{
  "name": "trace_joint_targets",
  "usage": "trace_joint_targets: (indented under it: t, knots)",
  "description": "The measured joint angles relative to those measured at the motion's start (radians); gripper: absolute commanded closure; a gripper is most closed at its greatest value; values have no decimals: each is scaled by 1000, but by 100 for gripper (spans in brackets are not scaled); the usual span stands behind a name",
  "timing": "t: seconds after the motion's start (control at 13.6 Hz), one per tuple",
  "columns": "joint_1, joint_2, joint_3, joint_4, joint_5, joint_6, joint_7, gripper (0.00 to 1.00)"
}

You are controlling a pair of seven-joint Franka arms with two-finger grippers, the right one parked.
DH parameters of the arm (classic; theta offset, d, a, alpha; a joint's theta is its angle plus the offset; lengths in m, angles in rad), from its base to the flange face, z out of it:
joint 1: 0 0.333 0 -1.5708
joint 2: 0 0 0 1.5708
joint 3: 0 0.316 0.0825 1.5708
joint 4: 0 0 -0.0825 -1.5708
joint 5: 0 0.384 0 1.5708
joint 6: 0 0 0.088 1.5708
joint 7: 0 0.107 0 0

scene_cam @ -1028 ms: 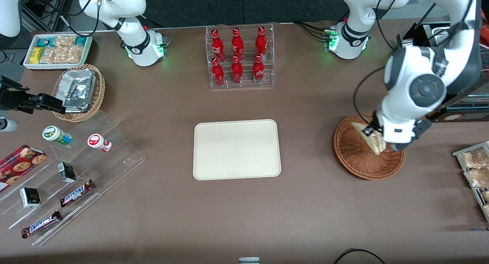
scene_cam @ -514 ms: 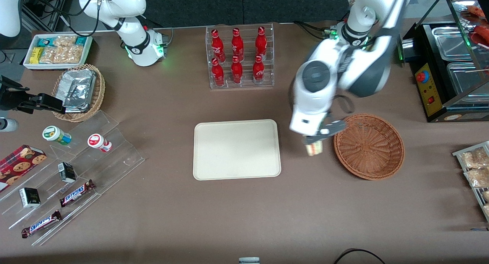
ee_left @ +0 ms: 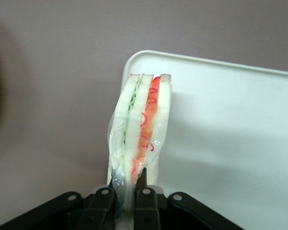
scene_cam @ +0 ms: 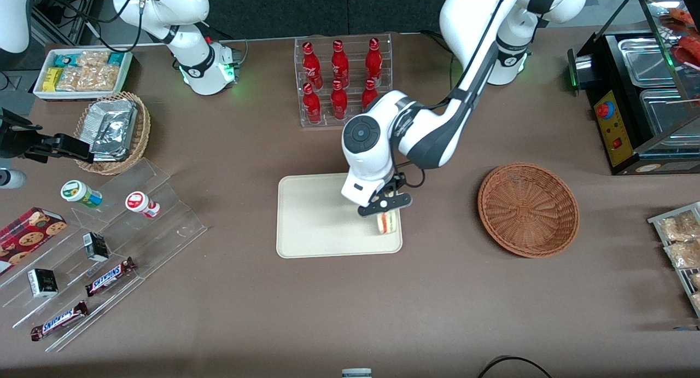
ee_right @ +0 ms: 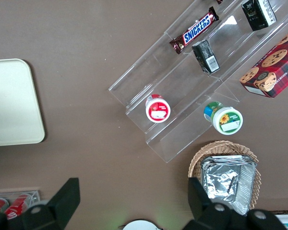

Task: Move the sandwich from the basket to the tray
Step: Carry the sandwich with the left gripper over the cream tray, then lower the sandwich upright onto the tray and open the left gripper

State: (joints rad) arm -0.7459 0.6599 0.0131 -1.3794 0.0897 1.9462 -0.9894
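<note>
The gripper (scene_cam: 385,205) pinches the sandwich (scene_cam: 387,222) by its wrapped tip, hanging it cut-edge down over the tray (scene_cam: 322,225) corner nearest the basket (scene_cam: 528,209), ready for lowering.

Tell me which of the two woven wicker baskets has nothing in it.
The round reddish-brown wicker basket, toward the working arm's end. The smaller tan basket holds foil packets. The gripper holds the sandwich over the cream tray.
</note>
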Motion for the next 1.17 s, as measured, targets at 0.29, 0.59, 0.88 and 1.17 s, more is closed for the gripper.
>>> trace_joint_targets:
  t: [0.29, 0.59, 0.88, 1.17]
  knots:
    - [-38, 55, -2, 2, 0, 123, -40, 100]
    - [-61, 93, -2, 3, 0, 159, -46, 100]
    - [-63, 112, -2, 3, 0, 162, -46, 21]
    - [-63, 112, 1, 20, 0, 162, -49, 1]
